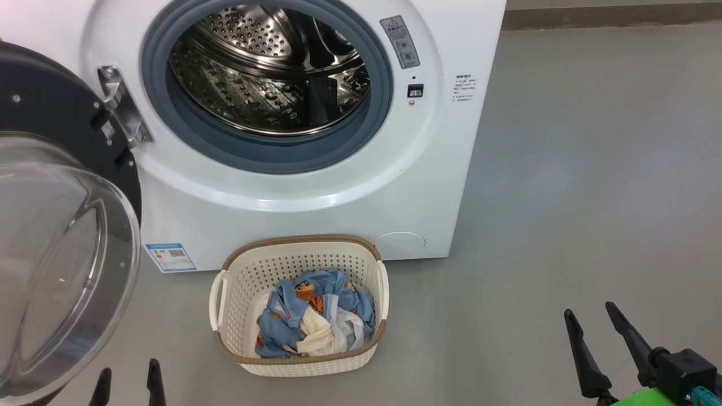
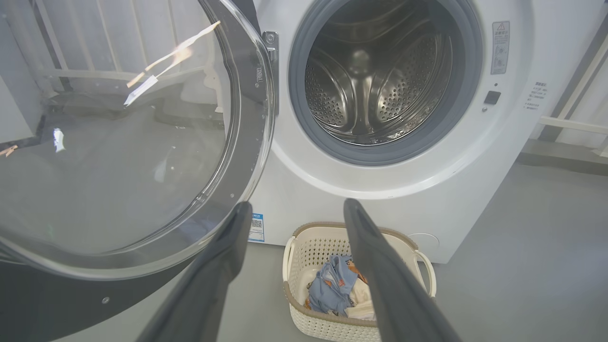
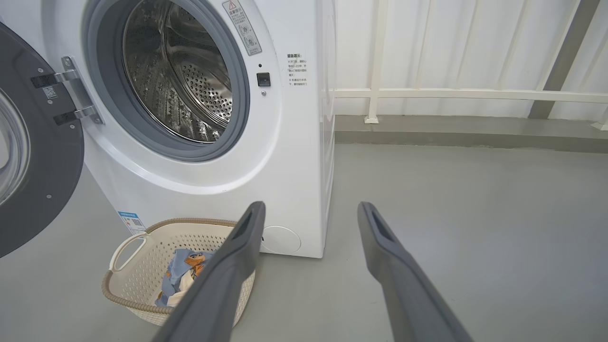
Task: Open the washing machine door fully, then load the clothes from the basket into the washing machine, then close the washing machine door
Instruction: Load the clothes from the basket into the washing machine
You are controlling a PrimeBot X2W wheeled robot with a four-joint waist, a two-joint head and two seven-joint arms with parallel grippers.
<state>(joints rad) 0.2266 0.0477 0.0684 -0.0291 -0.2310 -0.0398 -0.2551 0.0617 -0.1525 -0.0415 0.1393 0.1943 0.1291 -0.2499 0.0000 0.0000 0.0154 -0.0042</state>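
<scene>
Door [image 1: 62, 254] swung wide at 9 o'clock, opening seemingly done. Clothes [image 1: 316, 321] heaped in basket [image 1: 299, 241] at 6 o'clock before washer [image 1: 423, 186]; drum [image 1: 271, 67] bare; loading, closing pending. Left gripper [image 1: 128, 369], right gripper [image 1: 590, 311]: fingers apart, empty.

Down at the lower left of the head view, the left gripper [image 1: 127, 376] shows just its two dark fingertips pointing up, jaws spread wide and empty. Over at the lower right, the right gripper [image 1: 590, 313] leans its long fingers up and slightly left, jaws parted just as wide, gripping nothing. Behind them sits a black wrist block [image 1: 682, 367] and a green piece [image 1: 648, 398], probably part of the arm.
</scene>
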